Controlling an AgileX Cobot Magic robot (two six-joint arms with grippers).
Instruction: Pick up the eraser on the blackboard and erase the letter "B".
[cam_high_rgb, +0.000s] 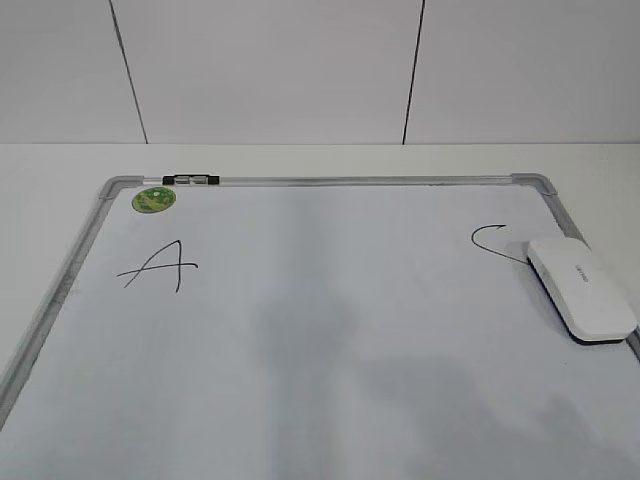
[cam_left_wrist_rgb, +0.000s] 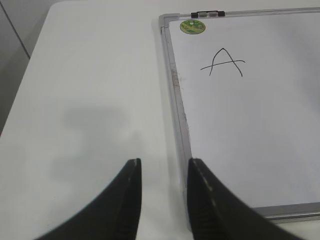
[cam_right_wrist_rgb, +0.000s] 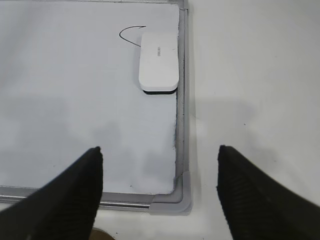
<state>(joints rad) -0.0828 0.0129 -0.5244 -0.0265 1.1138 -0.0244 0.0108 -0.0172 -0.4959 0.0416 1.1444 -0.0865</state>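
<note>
A white table (cam_high_rgb: 60, 165) carries the blackboard (cam_high_rgb: 330, 330), which is in truth a white wipe-board in a grey metal frame with rounded corners; behind it stands a pale panelled wall (cam_high_rgb: 270, 70) with two dark seams; soft grey shadows lie across the middle and lower part of the board.

My left gripper (cam_left_wrist_rgb: 164, 197) hangs over the bare table just outside the board's left frame, its two dark fingers (cam_left_wrist_rgb: 125, 200) a narrow gap apart and pinching nothing; my right gripper (cam_right_wrist_rgb: 160, 192) hovers above the board's near right corner, its ribbed fingers (cam_right_wrist_rgb: 75, 192) spread wide and empty; neither arm shows in the exterior view.

The eraser (cam_high_rgb: 581, 289), white with a thin dark base, lies flat on the board hard against the right frame, well ahead of my right fingers; its grey print is too small for me to read; it covers the lower end of a curved black stroke (cam_high_rgb: 492, 240), so I cannot make out the whole letter there. Of the letter "B" I can find no stroke in any view; the board's middle looks blank. A black "A" (cam_high_rgb: 160, 265) sits near the far left corner, under a round green sticker (cam_high_rgb: 153, 199); a small dark clip (cam_high_rgb: 190, 180) sits on the top frame beside it.
</note>
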